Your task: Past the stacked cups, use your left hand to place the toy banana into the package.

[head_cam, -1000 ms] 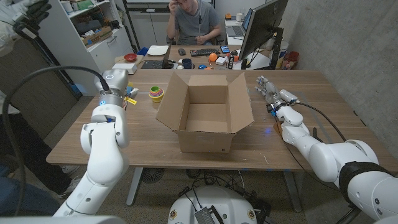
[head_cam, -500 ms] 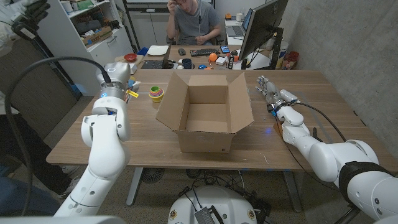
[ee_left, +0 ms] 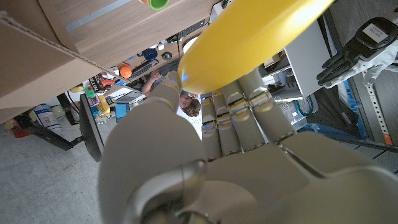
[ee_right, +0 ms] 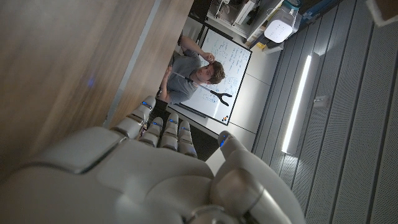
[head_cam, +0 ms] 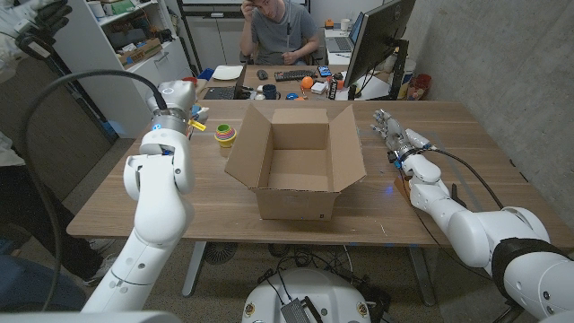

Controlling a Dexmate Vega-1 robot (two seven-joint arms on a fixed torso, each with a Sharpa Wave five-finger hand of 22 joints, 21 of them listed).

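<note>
My left hand point(head_cam: 183, 115) is raised above the table's far left part and grips the yellow toy banana point(head_cam: 196, 126), whose tip pokes out toward the box. In the left wrist view the banana point(ee_left: 249, 37) lies across the fingers point(ee_left: 239, 118) of that hand. The stacked cups point(head_cam: 226, 135), green, yellow and pink, stand just right of the hand. The open cardboard package point(head_cam: 299, 161) sits mid-table with its flaps spread and nothing visible inside. My right hand point(head_cam: 392, 131) waits above the table right of the box, holding nothing, its fingers apart.
A person sits behind the table point(head_cam: 430, 112) at a desk with a keyboard, bowls and a monitor point(head_cam: 377, 40). A white shelf unit point(head_cam: 117, 45) stands at the back left. A cable runs along my right arm.
My left hand has lifted the banana and carried it farther back and to the right, closer to the cups. My right hand has barely moved.
</note>
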